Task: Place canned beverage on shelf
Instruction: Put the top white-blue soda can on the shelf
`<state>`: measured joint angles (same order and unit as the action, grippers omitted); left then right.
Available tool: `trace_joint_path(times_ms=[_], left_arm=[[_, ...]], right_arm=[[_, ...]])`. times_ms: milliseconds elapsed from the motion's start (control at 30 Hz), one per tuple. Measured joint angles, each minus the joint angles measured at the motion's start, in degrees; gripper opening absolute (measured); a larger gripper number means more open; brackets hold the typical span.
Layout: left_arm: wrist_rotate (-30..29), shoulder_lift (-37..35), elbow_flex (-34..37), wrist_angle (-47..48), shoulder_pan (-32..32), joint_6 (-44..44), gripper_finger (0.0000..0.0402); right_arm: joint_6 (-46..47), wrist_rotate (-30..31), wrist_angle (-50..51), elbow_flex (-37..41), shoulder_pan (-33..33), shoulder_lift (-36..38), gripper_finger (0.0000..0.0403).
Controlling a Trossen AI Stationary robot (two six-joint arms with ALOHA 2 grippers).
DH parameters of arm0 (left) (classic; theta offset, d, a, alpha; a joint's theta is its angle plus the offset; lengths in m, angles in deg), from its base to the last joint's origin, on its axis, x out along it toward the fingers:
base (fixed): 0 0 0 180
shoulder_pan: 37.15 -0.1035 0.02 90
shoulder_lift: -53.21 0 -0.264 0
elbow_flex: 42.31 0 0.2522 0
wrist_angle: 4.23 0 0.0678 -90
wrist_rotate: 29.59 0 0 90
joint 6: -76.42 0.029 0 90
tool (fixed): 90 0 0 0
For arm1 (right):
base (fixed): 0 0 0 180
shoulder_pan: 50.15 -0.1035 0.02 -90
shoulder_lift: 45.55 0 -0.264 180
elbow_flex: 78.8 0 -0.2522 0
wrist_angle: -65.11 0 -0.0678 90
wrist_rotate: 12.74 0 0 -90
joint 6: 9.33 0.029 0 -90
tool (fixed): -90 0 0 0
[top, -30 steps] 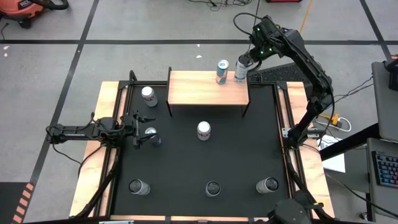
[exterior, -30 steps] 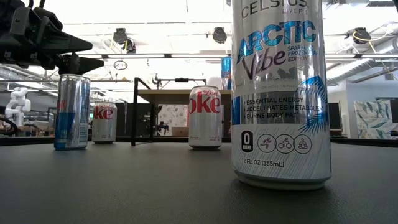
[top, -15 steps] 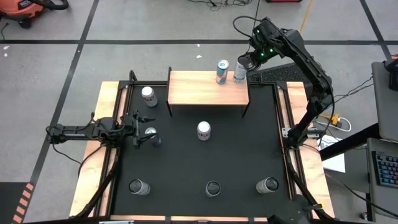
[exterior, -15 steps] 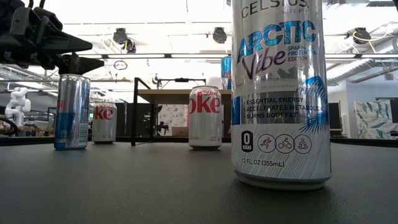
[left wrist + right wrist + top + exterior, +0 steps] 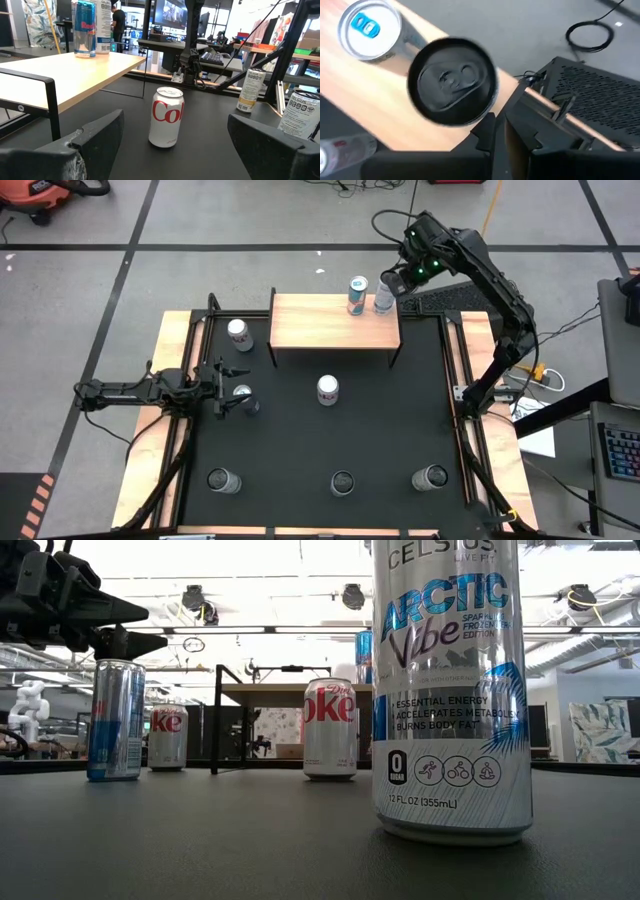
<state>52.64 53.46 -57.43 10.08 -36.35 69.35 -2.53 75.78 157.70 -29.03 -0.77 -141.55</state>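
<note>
A: Overhead camera looks straight down, far enough to take in the whole black-topped bench point(image 5: 300, 440) and the low light-wood shelf with thin black legs point(image 5: 320, 330).

B: And the low one sits right on the bench top, facing level across it, very near a tall white-and-blue Celsius can point(image 5: 452, 690).

A: Left wrist camera peers forward between its own dark fingers point(image 5: 95, 137), close to a silver Diet Coke can point(image 5: 166, 117); the low view shares that can point(image 5: 329, 728), and the overhead too.

B: Right wrist camera points down, tight on a black-topped can point(image 5: 452, 81) on the shelf; the overhead sees the same one point(image 5: 383, 299).
</note>
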Motion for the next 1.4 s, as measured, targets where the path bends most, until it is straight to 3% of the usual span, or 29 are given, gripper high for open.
trace_joint_path(times_ms=[367, 500, 1400], left_arm=[[0.0, -0.02, 0.0, 0.01, -0.02, 0.0, 0.0361], [0.0, 0.0, 0.0, -0.01, -0.02, 0.0, 0.0361], [0.0, -0.01, 0.0, -0.01, 0.0, 0.02, 0.0361]], right_arm=[[0.0, -0.14, 4.2, 0.0, -0.5, 0.23, 0.0022], [-0.02, 3.06, 0.19, -0.02, -0.49, 0.82, 0.0022], [-2.1, 2.84, -12.21, -0.02, 0.26, -0.68, 0.0022]])
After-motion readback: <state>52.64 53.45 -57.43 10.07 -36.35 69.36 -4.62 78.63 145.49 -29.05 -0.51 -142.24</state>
